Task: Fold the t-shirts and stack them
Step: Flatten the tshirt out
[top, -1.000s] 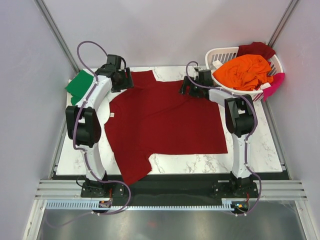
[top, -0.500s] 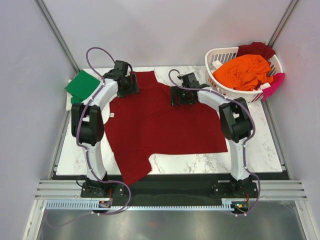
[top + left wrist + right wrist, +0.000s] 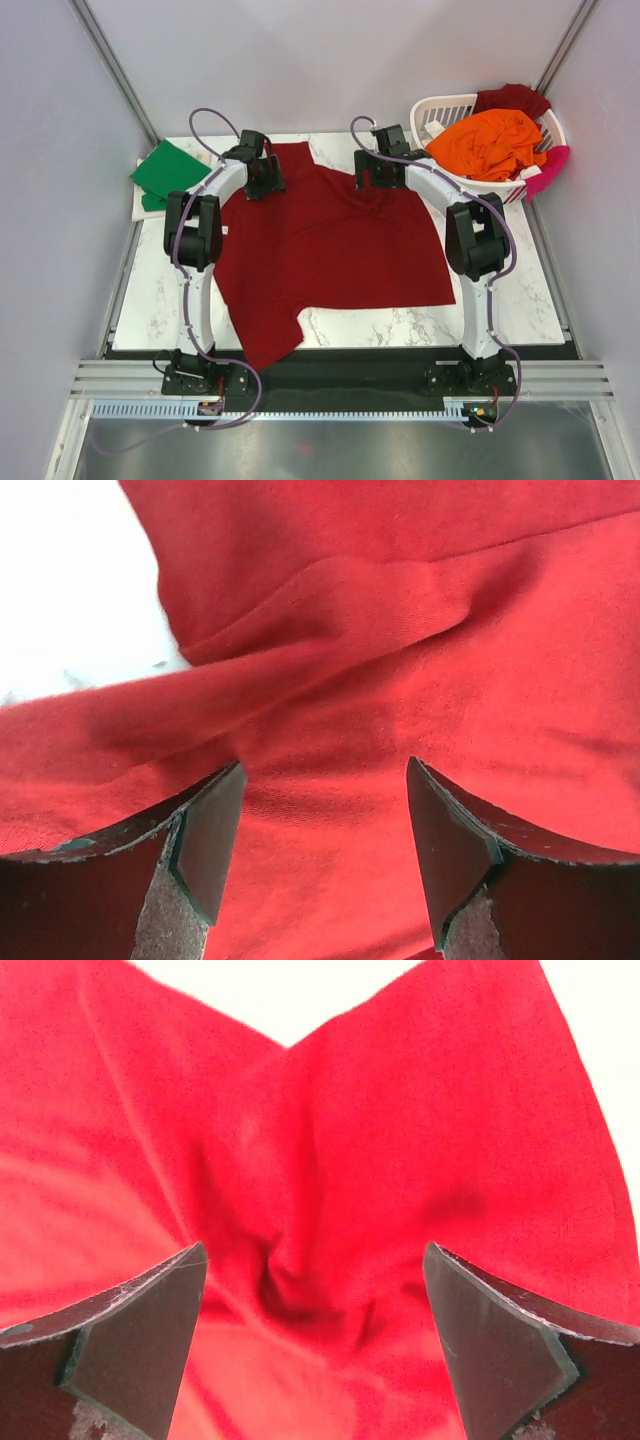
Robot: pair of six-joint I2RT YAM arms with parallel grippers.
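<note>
Red shirt (image 3: 330,245) lies spread flat across the middle of the frame. Left gripper (image 3: 266,184) and right gripper (image 3: 368,180) sit at its upper edge, both jaws wide over bunched cloth, likely placed to pinch that edge for a fold.

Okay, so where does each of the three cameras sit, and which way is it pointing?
Top: fixed above and behind the bases, looking down on the table; left arm and right arm show whole.
Left wrist: on that arm, looking down past its open left gripper at folds in the dark red shirt.
Right wrist: likewise, past the open right gripper at puckered cloth.
Shared: all three show that shirt.
</note>
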